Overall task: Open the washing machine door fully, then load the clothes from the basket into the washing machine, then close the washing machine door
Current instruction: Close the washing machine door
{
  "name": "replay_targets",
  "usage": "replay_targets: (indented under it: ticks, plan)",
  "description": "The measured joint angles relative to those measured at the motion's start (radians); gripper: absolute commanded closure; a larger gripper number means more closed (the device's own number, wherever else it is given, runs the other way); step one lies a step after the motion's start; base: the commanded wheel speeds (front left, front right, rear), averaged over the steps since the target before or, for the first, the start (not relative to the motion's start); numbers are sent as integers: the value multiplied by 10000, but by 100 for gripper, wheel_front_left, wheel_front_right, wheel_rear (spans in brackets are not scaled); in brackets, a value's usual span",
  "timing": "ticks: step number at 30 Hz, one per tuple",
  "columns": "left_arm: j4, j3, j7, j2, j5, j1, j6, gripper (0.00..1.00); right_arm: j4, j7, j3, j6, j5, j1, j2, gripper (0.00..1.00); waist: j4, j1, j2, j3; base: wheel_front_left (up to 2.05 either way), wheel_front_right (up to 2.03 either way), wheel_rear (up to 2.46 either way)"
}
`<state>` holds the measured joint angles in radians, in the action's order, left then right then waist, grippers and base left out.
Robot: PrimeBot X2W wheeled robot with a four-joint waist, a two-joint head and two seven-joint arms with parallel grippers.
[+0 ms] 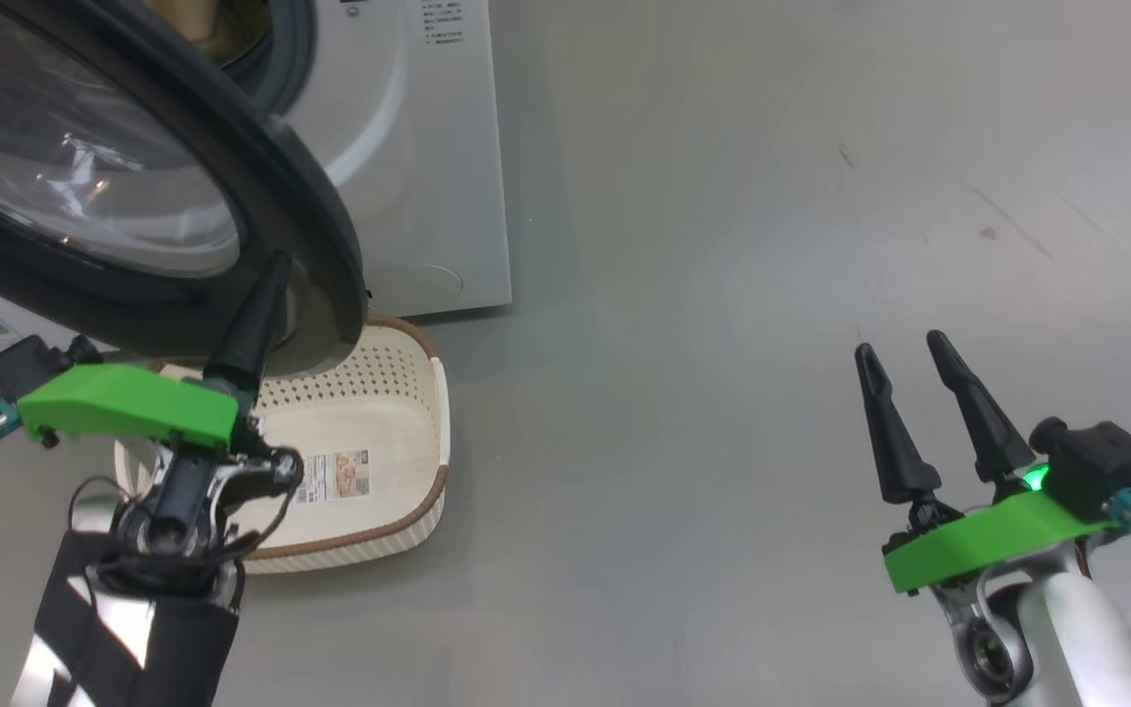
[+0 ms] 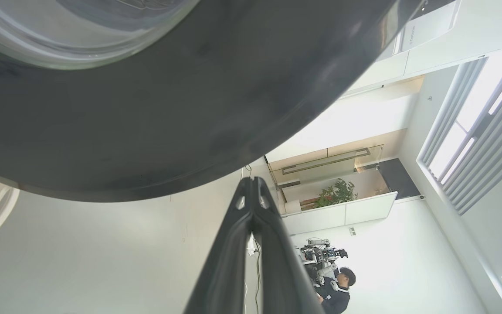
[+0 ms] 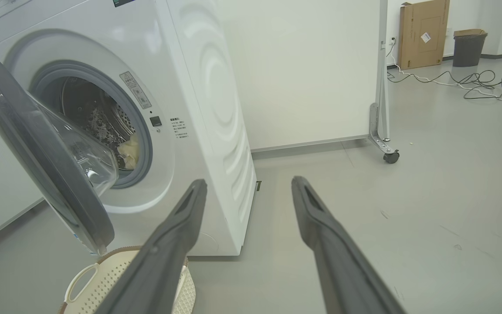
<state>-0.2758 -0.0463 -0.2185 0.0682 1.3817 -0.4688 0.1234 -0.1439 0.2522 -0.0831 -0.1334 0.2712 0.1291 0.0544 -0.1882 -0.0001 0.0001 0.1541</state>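
Head view: left fingers (image 1: 253, 324) at door (image 1: 84, 295)

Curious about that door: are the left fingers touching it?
Cannot tell: head view has the left fingers overlapping the washing machine door; neither contact nor gap shows.

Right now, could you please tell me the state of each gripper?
Left gripper: shut, holding nothing, tips by the washing machine door.
Right gripper: open, empty.

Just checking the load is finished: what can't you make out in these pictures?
- Drum contents, right wrist view: the washing machine door covers most; one pale cloth shows.
- Basket floor, head view: partly behind the door and left gripper.
- Whether that gripper touches the door: overlap only.
- Printed notices on the washing machine: too small.
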Motion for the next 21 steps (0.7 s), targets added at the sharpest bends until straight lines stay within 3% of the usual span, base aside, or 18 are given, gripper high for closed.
replay_targets:
  ticks: [7, 14, 21]
  plan:
    - [1588, -1187, 2359, 1292, -1137, 1410, 2, 100, 268, 0, 368, 0, -291, -487, -15, 0, 531, 0, 0, -571, 0, 0, 0]
    - [1338, -2228, 4370, 2694, -3051, 2731, 4, 100, 614, 0, 516, 0, -454, -977, 13, 0, 1118, 0, 0, -1214, 0, 0, 0]
    - [913, -1668, 4665, 2771, -5570, 3543, -115, 100, 798, 0, 497, 0, -514, -1150, 21, 0, 1634, 0, 0, -1586, 0, 0, 0]
